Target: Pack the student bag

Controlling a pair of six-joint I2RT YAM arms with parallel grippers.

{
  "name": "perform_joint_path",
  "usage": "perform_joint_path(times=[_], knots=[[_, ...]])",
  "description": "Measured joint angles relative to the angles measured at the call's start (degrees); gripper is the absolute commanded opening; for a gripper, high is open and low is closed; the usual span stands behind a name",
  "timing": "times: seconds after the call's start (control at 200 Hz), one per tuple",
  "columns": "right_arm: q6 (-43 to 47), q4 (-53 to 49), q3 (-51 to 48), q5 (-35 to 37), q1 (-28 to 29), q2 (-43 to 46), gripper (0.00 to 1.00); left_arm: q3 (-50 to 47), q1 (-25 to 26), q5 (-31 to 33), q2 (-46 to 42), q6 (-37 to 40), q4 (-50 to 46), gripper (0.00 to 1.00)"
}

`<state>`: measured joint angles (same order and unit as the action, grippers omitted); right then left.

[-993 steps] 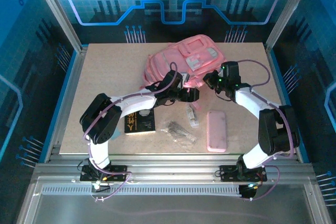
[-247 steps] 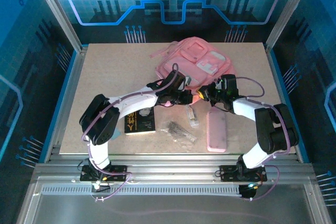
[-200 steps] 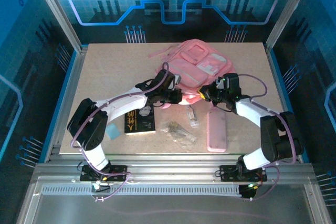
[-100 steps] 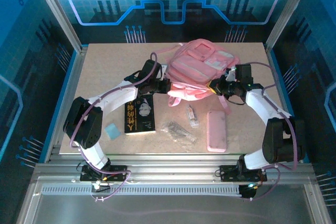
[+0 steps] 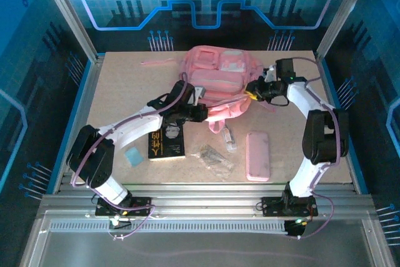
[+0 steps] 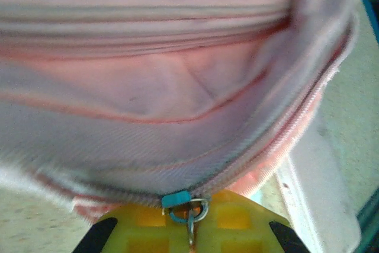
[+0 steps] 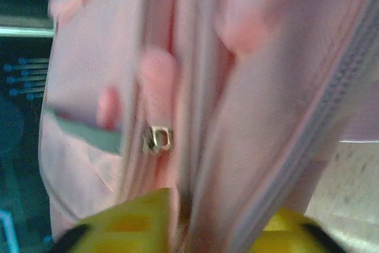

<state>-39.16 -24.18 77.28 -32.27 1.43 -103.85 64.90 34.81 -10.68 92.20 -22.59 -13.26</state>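
A: Where did the student bag [image 5: 219, 82] lie?

B: At the far centre of the worktop [image 5: 125, 92], with its front pockets facing up. One thin strap [image 5: 159, 64] trailed off to the left. It was the largest item on the board.

A: And the left pincer [image 5: 199, 112]?

B: It sat at the bag's near-left edge with its jaws closed. The wrist view showed its yellow pads [image 6: 136, 235] pressed together just under the zip line. A teal zip pull [image 6: 176, 199] and its ring sat right at the seam between them. The pincer held the bag by that edge.

A: The right pincer [image 5: 252, 90]?

B: It was at the bag's right side, and its wrist view was blurred. Its yellow pads [image 7: 124, 224] stood partly apart, with a fold of pink fabric running down between them. A small metal buckle [image 7: 159, 137] sat just above. The observer could not tell whether the pads pinched the fold.

A: What else lay on the worktop?

B: The rest lay nearer the arm bases. A black book [image 5: 167, 143] lay partly under the left arm, with a small pale-blue square [image 5: 132, 156] to its left. A clear packet [image 5: 215, 157] held dark contents, and a small clear item [image 5: 230, 139] lay just beyond it. A flat pink pencil case [image 5: 257, 156] lay on the right, apart from the bag.
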Motion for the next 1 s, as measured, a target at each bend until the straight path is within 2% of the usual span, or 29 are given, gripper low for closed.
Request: perform_joint_path(times=[0.065, 0.175, 0.405, 0.58, 0.725, 0.865, 0.94, 0.965, 1.0], knots=[[-0.4, 0.5, 2.0, 1.0, -0.8, -1.0, 0.70, 1.4, 1.5, -0.7, 1.4, -1.2, -0.2, 0.00], [-1.0, 0.3, 2.0, 3.2, -1.4, 0.6, 0.76, 6.6, 2.5, -2.8, 6.9, -2.7, 0.0, 0.00], [-3.0, -1.2, -9.1, 4.9, -2.7, 16.1, 0.79, 17.9, 2.6, -5.7, 17.5, -4.5, 1.4, 0.00], [-7.6, 1.2, -18.0, 4.0, -1.9, 25.5, 0.80, 19.4, 3.3, -6.4, 18.6, -5.0, 2.1, 0.00], [-13.7, 6.8, -24.3, 4.0, 1.1, 25.5, 0.79, 19.3, 4.1, -7.2, 18.6, -6.4, 3.1, 0.00], [-19.0, 13.7, -25.3, 5.4, 3.7, 20.5, 0.79, 18.0, 5.3, -7.2, 18.5, -7.5, 4.2, 0.00], [-20.5, 15.7, -24.5, 6.7, 5.0, 17.3, 0.73, 16.9, 5.8, -7.2, 18.2, -8.0, 4.6, 0.00], [-21.1, 16.1, -24.1, 7.3, 5.6, 16.1, 0.68, 16.4, 5.9, -7.2, 18.1, -8.1, 4.7, 0.00], [-21.7, 16.9, -23.8, 7.9, 6.2, 14.7, 0.52, 15.8, 5.9, -7.2, 18.0, -8.5, 4.9, 0.00]])
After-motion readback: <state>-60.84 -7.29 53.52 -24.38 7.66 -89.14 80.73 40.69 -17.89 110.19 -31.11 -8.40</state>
